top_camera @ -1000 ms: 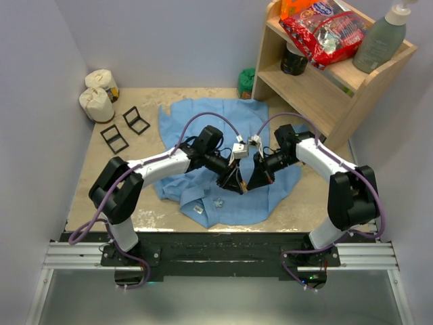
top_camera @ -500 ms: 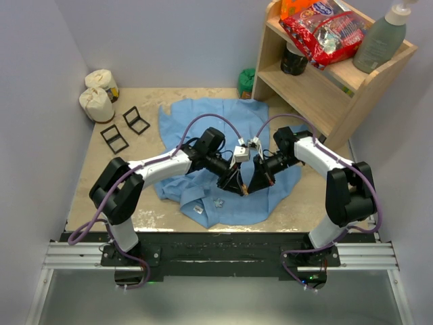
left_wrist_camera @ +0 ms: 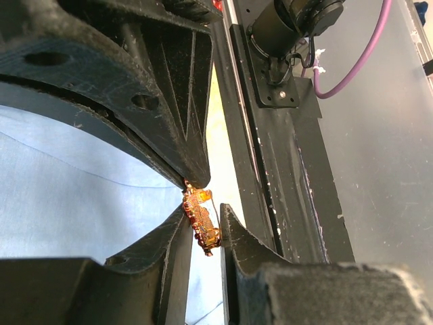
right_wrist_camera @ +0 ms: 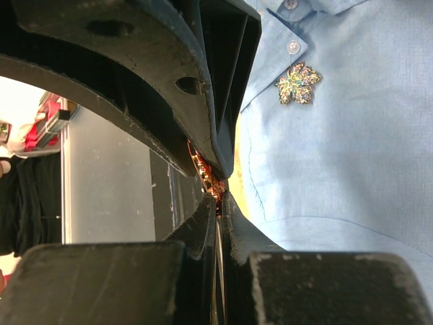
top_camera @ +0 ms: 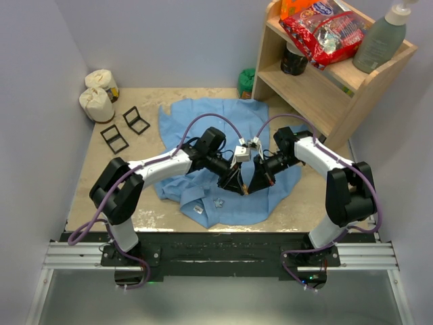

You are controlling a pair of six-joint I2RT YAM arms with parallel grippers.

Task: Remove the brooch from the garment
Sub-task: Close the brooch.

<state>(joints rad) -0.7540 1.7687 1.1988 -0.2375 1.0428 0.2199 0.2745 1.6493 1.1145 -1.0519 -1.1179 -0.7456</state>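
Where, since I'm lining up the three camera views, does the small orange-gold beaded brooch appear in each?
Top external: brooch, a tiny orange speck just below centre, over the light-blue shirt.
Left wrist: brooch at lower centre, between the fingers of the left gripper.
Right wrist: brooch at centre, pinched by the right gripper.
Shared landmark: that shirt, visible in all three.

Light-blue button-up cotton shirt [top_camera: 203, 125] spread mid tan table [top_camera: 95, 189]. Small gold-and-red beaded brooch [left_wrist_camera: 201, 220] over shirt's near centre, between tips of left gripper [top_camera: 237, 187] and right gripper [top_camera: 249, 187]. Multicoloured leaf-shaped brooch [right_wrist_camera: 298, 84] on shirt. Two black wire frames [top_camera: 125, 128] left of shirt. Two white rolls [top_camera: 98, 98] behind frames. Wooden shelf unit [top_camera: 325, 101] back right.
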